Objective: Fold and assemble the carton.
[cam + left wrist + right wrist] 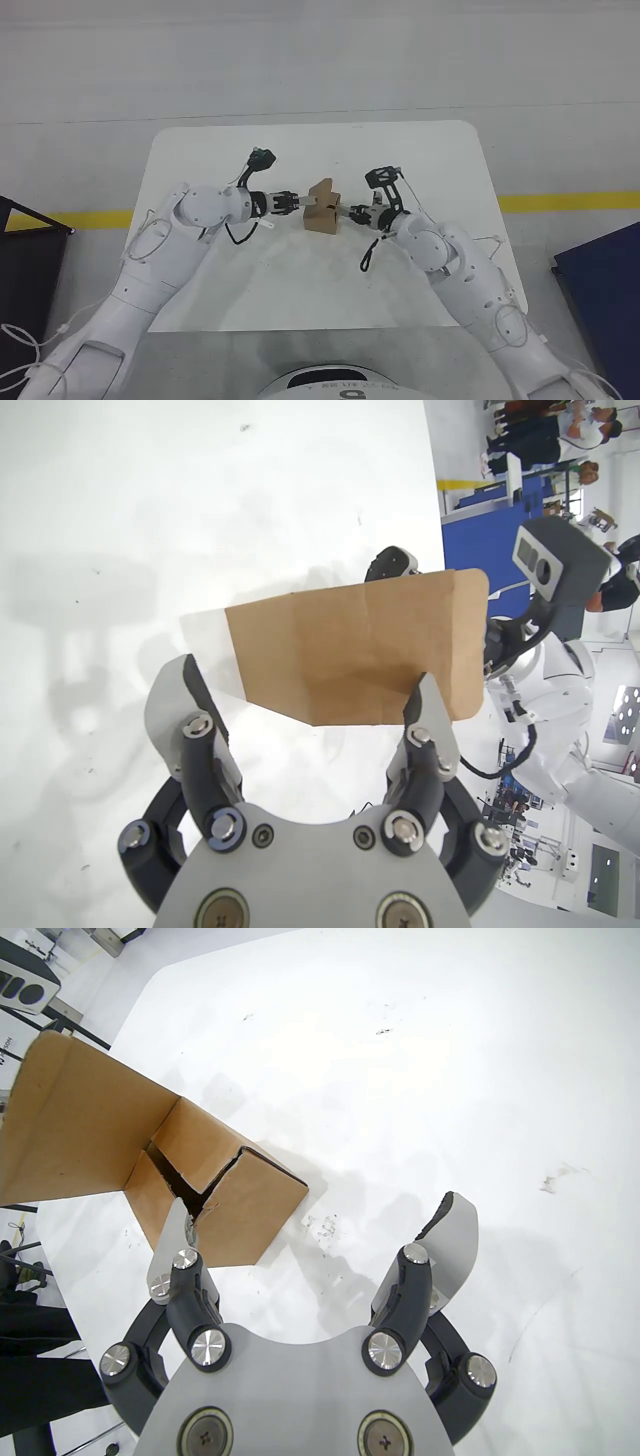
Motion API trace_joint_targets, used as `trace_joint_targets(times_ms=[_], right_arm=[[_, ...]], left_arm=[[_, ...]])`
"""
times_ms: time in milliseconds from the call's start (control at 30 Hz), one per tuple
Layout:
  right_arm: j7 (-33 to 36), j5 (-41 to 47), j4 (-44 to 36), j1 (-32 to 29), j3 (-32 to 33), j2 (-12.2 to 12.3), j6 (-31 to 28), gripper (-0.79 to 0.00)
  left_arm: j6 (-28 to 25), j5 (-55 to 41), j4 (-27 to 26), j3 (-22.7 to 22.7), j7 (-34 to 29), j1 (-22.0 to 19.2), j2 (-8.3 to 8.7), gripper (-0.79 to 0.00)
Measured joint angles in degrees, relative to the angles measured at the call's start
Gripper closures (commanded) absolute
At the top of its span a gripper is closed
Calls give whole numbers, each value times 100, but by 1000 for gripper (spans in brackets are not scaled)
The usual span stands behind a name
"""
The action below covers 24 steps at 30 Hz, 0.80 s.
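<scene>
A small brown carton (pixel 322 211) stands near the middle of the white table (pixel 200 160), partly folded, with one flap raised on top. My left gripper (pixel 296 201) is at the carton's left side, open, fingers wide apart. In the left wrist view the carton (pixel 360 650) lies just beyond the fingertips (pixel 422 700), one tip against its edge. My right gripper (pixel 350 214) sits at the carton's right side, also open. In the right wrist view the carton (pixel 150 1148) shows its folded end flaps with a dark gap, and one fingertip (pixel 175 1223) touches that end.
The table's rounded front-right corner (pixel 505 300) lies beyond my right arm. A yellow floor line (pixel 570 200) runs past the table. A dark blue object (pixel 610 280) stands off the table's right, and a black frame (pixel 25 225) at its left.
</scene>
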Motion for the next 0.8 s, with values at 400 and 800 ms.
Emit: trace_joint_targets(times_ms=[400,800], right_arm=[[-440,1666,-50,-588,1054,104,-731,-714],[-282,557,-278,-552,573,85,-235,-696]], left_arm=[[214,377,442,648,296,-407,-228,-693],[292,575,573,808,300,-517,-311,-619]])
